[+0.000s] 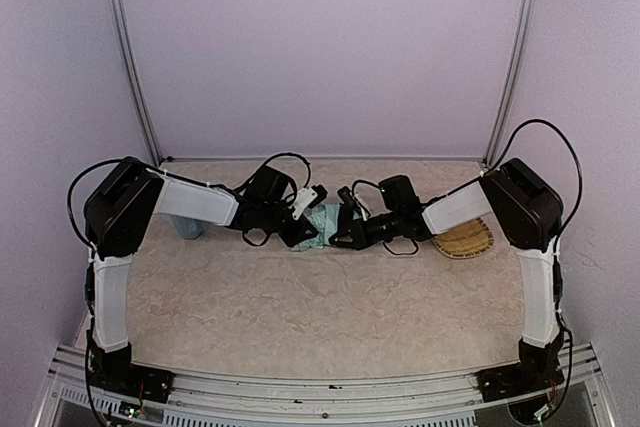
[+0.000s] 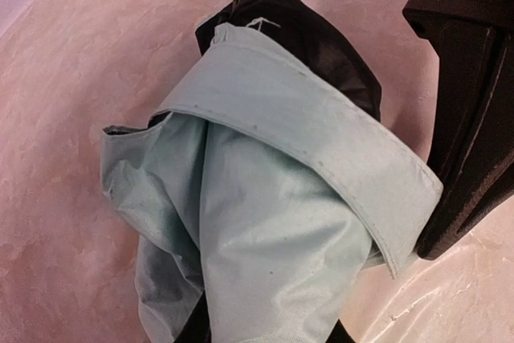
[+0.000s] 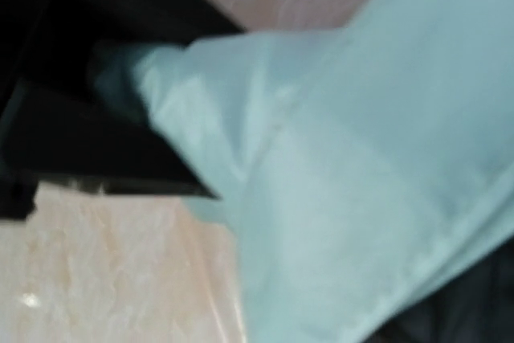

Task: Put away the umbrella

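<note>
Two robot arms reach inward from the near corners of a pale, marbled table [image 1: 300, 317] and meet just beyond its middle. Between them lies the umbrella [image 1: 325, 221], a small crumpled bundle of mint-green fabric resting on the tabletop.

From the left wrist camera the umbrella fills most of the view. Its loose green cloth is gathered into folds, and a flat pale green band [image 2: 321, 138] wraps diagonally across it. The black lining [image 2: 321, 46] shows at the far end of the bundle.

The left gripper [image 1: 305, 235] sits at the left side of the bundle. Its two black fingertips show at the bottom edge of its wrist view; the black finger [image 2: 470, 118] standing to the right of the band and touching its end is the right gripper's. The left claw is clamped on the fabric.

The right gripper [image 3: 225, 110] comes in from the right. Its wrist view is blurred, but the two dark fingers are pressed together with a fold of the green cloth pinched between them.

A light blue cup [image 1: 190, 230] stands on the left side of the table, partly hidden behind the left arm. A woven straw tray [image 1: 468, 240] lies on the right side, beside the right arm, well apart from the umbrella.
</note>
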You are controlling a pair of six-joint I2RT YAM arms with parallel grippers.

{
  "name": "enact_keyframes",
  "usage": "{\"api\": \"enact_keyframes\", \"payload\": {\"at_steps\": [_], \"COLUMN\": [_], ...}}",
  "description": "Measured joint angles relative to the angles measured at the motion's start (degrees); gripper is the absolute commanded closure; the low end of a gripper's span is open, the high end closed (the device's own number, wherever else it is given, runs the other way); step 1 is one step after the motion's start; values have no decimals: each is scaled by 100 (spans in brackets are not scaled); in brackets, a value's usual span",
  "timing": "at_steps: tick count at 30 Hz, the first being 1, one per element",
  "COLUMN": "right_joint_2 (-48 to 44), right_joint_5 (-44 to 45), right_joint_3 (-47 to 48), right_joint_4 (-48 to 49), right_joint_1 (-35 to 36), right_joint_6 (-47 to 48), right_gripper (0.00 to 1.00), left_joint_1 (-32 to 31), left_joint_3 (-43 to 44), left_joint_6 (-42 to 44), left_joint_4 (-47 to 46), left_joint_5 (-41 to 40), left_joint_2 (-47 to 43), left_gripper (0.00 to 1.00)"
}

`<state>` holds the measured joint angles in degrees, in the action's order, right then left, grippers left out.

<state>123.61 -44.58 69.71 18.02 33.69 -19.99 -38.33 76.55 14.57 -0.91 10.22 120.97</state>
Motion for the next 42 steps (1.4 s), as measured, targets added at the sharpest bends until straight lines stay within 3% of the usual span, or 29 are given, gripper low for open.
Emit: {"api": "enact_keyframes", "payload": {"at_steps": [12,21,26,36,42], "right_joint_2": [-960,-1504,-1482,-1508,-1928], "right_joint_5": [1141,1204,1235,1513,1698], "right_joint_3": [-249,-470,-501,-852,-1036], "right_joint_4": [-927,-1440,-1606,-918,-245], "right_joint_1": [481,686,693,699,625], "right_joint_6": [1438,1749,1912,2037,2035], "right_gripper": [100,100,100,100,100], "left_joint_1": [431,763,876,1027,1091], "left_joint_3": [-94,-306,-970,-1128,-1318], "left_joint_6": [-898,-1134,-1576,-2094,-2944], "left_joint_4": [-297,-839,-1735,-2124,-2761], "left_joint_5": [1762,1790,2079,2715,3268], "left_joint_2": [17,42,-109,-756,-1322], "left_gripper": [100,100,100,100,100]}}
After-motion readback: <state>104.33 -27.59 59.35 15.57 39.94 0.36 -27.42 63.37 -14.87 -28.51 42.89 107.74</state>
